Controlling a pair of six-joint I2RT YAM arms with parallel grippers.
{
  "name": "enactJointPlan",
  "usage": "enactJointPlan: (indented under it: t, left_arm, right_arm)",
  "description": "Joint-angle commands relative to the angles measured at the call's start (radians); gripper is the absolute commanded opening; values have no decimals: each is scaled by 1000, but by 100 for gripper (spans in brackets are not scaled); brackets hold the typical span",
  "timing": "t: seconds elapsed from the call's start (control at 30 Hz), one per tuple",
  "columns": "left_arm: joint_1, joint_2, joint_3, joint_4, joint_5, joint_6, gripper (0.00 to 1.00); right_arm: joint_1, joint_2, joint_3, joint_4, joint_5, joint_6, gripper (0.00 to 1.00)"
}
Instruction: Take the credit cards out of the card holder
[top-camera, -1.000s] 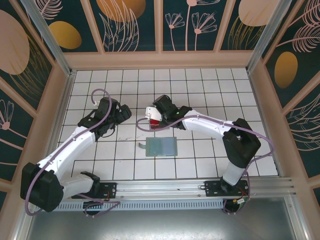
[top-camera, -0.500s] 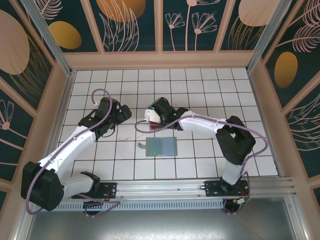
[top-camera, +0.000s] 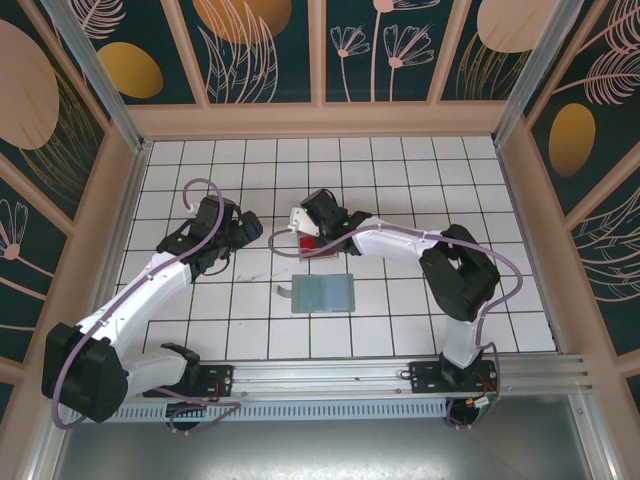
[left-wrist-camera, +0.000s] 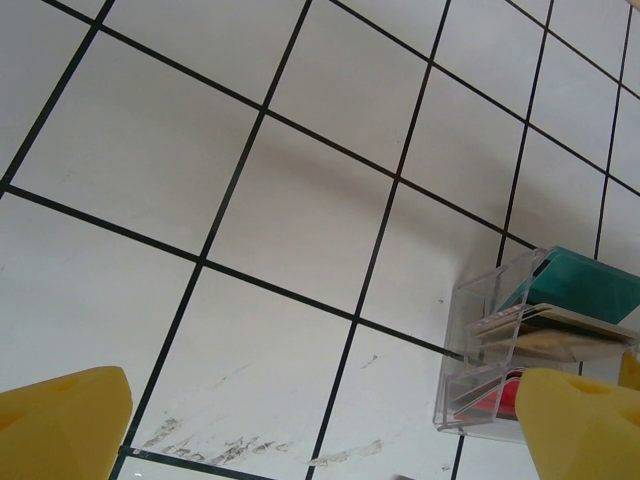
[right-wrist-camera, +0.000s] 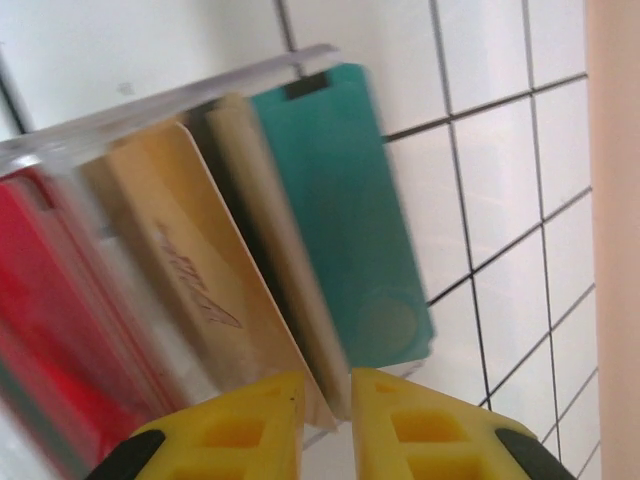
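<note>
Tan card (right-wrist-camera: 275, 260) lodged edgewise at nearly closed jaws of right gripper (right-wrist-camera: 326, 405) — couldn't tell whether clamped; held left gripper (left-wrist-camera: 320, 425) splayed wide beside clear tray (left-wrist-camera: 470, 310), apart from card holder (top-camera: 322, 293).

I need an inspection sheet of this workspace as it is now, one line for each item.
Surface: white tiled table, faint scuff marks.
Job's things: card holder flat, untouched; credit cards teal, tan, red in clear tray.
Clutter: nothing seen.
Grippers: left gripper open near tray; right gripper nearly closed at a tan card's edge, grip uncertain.
Cables: purple cables along both arms.
Surroundings: floral wall panels, metal rail.
</note>
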Motion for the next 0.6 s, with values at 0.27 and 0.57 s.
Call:
enactJointPlan:
  t: [0.27, 0.57]
  left_arm:
    - [6, -51, -51, 14, 72, 14, 99]
    - [6, -79, -153, 176, 301, -30, 93]
  right_arm:
    - [1, -71, 66, -31, 42, 239, 23]
    - [22, -256, -52, -120, -51, 755, 29]
